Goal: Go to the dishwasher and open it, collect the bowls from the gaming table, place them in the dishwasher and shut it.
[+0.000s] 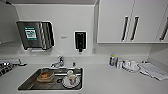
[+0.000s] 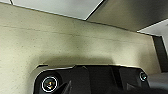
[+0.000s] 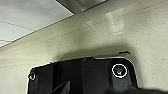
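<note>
Head view looks down on a pale kitchen counter [image 1: 105,80] with a steel sink [image 1: 30,83] set into it; inside the basin sit a brownish bowl [image 1: 45,76] and, just beside it, a white plate [image 1: 71,82] carrying a cup [image 1: 70,74]; the tap [image 1: 58,62] stands at the sink's back edge; on the wall above hang a steel paper-towel dispenser [image 1: 36,34] and a small black soap dispenser [image 1: 80,40]; white upper cabinets [image 1: 115,20] with dark bar handles hang farther along, and below them on the counter stand a small bottle [image 1: 112,60], some white cups [image 1: 128,63] on a round tray, and a folded cloth [image 1: 153,70]; I cannot place any of these against my claws, since neither claw appears among them; my left wrist camera shows my own dark plate before a speckled beige floor [image 2: 62,42] that meets a white panel; my right wrist camera shows the same kind of plate over the same beige floor [image 3: 130,35]; whether either claw is open or closed I cannot tell; as for the dishwasher, I cannot say where it stands from here.
</note>
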Controlling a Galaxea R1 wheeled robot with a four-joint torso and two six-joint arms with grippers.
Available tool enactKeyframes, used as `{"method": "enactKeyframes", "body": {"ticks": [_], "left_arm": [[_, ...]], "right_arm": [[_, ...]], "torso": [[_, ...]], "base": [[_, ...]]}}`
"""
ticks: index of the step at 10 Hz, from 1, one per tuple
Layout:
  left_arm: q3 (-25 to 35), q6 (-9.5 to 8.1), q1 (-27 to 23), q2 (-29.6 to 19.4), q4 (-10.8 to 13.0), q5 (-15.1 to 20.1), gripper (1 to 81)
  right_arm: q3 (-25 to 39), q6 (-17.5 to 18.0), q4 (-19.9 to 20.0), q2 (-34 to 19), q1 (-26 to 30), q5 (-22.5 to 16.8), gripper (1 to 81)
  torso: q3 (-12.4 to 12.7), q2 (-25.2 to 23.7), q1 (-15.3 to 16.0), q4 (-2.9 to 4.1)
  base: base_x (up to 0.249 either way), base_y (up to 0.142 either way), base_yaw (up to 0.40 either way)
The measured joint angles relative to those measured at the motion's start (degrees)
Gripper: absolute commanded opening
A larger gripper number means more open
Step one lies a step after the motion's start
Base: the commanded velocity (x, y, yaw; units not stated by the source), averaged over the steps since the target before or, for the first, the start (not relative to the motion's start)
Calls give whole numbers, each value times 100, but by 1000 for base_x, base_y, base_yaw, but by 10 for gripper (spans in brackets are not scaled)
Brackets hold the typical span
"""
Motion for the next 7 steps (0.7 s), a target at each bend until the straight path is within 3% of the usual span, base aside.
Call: {"method": "enactKeyframes", "body": {"ticks": [4, 7], "left_arm": [[0, 0, 29, 1, 0, 11, 811], [-11, 0, 44, 4, -2, 16, 811]], "right_arm": [[236, 0, 48, -234, 0, -2, 811], [297, 0, 61, -250, -12, -6, 811]], "torso": [[-13, -826, 514, 0], [-13, -975, 601, 0]], "base": [[0, 0, 0], [0, 0, 0]]}}
